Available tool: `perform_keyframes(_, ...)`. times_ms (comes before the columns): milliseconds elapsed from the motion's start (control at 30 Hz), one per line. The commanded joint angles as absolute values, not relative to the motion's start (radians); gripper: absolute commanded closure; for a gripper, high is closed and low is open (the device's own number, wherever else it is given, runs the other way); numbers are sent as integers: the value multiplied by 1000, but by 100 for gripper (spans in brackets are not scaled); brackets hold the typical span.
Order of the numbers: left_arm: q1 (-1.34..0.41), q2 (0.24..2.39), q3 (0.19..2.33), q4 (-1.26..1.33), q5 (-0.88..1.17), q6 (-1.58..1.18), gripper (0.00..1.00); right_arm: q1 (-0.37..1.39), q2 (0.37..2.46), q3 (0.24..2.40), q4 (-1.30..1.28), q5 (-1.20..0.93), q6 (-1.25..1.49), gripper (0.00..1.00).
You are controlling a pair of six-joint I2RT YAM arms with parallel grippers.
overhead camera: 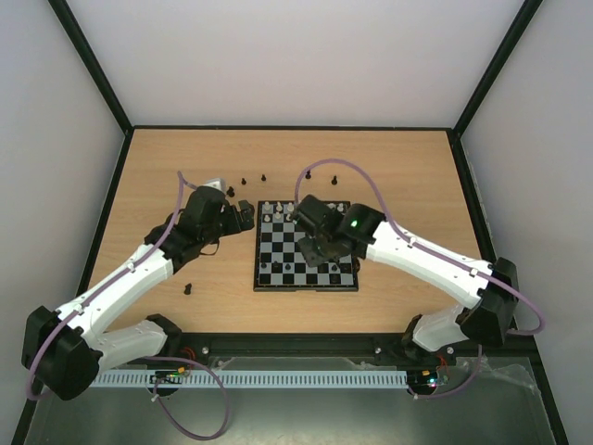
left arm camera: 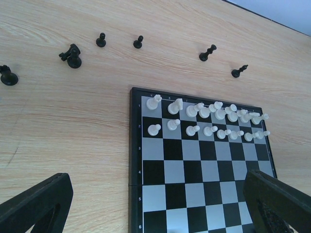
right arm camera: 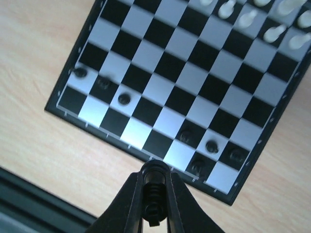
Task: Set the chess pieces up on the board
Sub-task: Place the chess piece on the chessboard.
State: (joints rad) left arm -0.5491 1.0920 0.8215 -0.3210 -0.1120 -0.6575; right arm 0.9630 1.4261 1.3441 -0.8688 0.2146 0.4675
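Note:
The board [overhead camera: 306,288] lies mid-table, with white pieces [overhead camera: 278,215] along its far rows and several black chess pieces [overhead camera: 278,268] on its near rows. My right gripper [overhead camera: 322,250] hovers over the board's near right part. In the right wrist view my right gripper [right arm camera: 155,174] is shut on a black chess piece [right arm camera: 155,199] above the board's [right arm camera: 165,68] near edge, close to placed black pieces [right arm camera: 211,145]. My left gripper [overhead camera: 243,215] is open and empty at the board's far left corner; its fingers [left arm camera: 39,204] frame the board [left arm camera: 130,145].
Loose black pieces stand on the table beyond the board: a knight [left arm camera: 74,56], small ones [left arm camera: 101,40] [left arm camera: 138,42] and two taller ones. One more black piece [overhead camera: 188,289] stands left of the board near the left arm.

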Motion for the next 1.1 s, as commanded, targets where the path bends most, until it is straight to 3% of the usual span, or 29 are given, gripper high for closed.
perform_keyframes(0, -542, 1097, 824, -307, -107, -652, 1, 1032, 1424, 1272, -908, 240, 545, 91)
perform_keyframes(1067, -543, 1092, 799, -308, -115, -658, 1, 1094, 1654, 1086, -567, 181, 591, 90)
